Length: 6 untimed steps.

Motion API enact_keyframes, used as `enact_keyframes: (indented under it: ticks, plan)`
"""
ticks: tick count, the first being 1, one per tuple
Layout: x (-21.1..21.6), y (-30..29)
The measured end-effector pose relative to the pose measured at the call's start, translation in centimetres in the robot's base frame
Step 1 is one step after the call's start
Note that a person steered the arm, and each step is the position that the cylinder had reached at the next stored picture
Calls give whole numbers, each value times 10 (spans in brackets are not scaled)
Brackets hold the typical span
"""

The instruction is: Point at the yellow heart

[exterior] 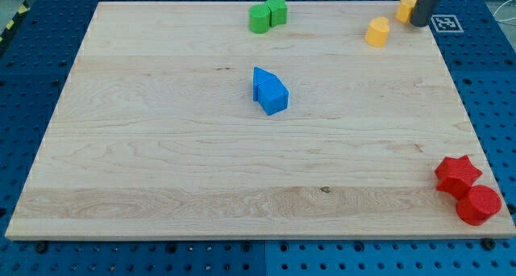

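Observation:
Two yellow blocks sit near the view's top right. One yellow block (376, 31) stands free on the board, and it is the heart. The other yellow block (405, 7) lies at the board's top edge, and the rod partly hides its right side. My tip (419, 23) is at the top right corner, right against that second yellow block on its right. It is about 50 px to the right of the free yellow block.
A green round block (259, 19) and a green star (277, 10) touch at the top middle. Two blue blocks (270, 91) sit together at the centre. A red star (458, 173) and a red round block (479, 205) sit at the bottom right. A marker tag (447, 23) lies off the board beside the rod.

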<state>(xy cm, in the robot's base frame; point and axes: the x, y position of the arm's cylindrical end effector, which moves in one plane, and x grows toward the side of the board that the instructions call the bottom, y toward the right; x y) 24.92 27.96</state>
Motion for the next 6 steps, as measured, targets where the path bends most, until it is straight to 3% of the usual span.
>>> enact_keyframes:
  ticks: [1,3,4,6]
  plan:
    - [-1,1]
    - [93,8]
    - [116,-17]
    - [105,-58]
